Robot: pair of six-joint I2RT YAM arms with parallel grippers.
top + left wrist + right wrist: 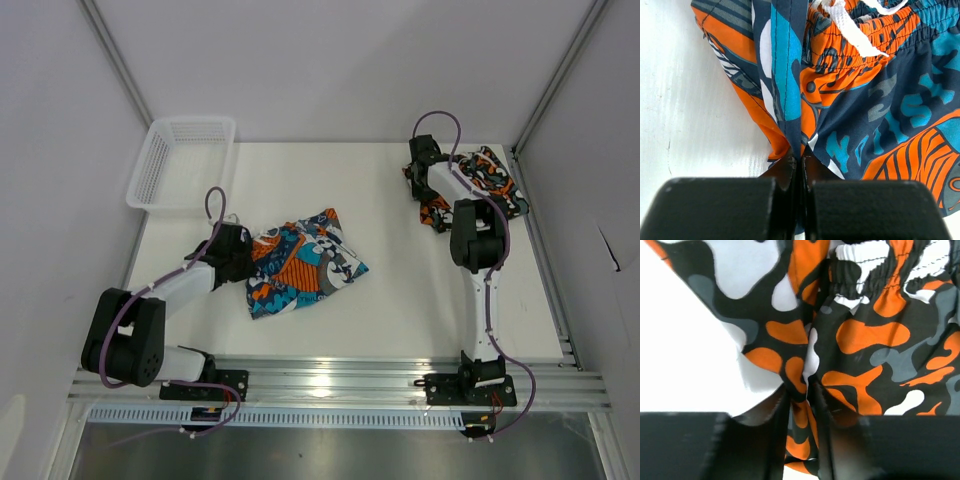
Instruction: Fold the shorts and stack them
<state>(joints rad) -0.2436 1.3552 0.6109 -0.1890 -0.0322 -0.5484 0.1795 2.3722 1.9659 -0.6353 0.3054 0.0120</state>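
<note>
Lying on the white table (400, 300), two items of soft fabric, entered separately.

Item 1: cartoon-print shorts (305, 262). Blue-teal, orange, dark navy and white pattern, with a gathered elastic waistband (900, 30) and a white drawstring (852, 30) across it. Position: left-centre of the table, spread loosely and rumpled, in front of a white mesh basket (185, 160) that stands apart at the far left corner. The left gripper (243, 257) is at the shorts' left edge; in the left wrist view its fingers are pressed together with a fold of the hem pinched between them.

Item 2: camouflage shorts (495, 175). Orange, black, grey and white blotches, with a puckered elastic waistband (875, 270). Position: far right corner of the table, bunched in a heap. The right gripper (802, 410) has its fingers drawn in on a gathered ridge of this cloth, which runs down between them.

Limits of view: from above, the right arm crosses the camouflage shorts and covers their middle, and the fingertips there cannot be made out. Both wrist views cut the garments off at the top and right edges, so neither full outline shows. The fold layers of either item cannot be counted.
</note>
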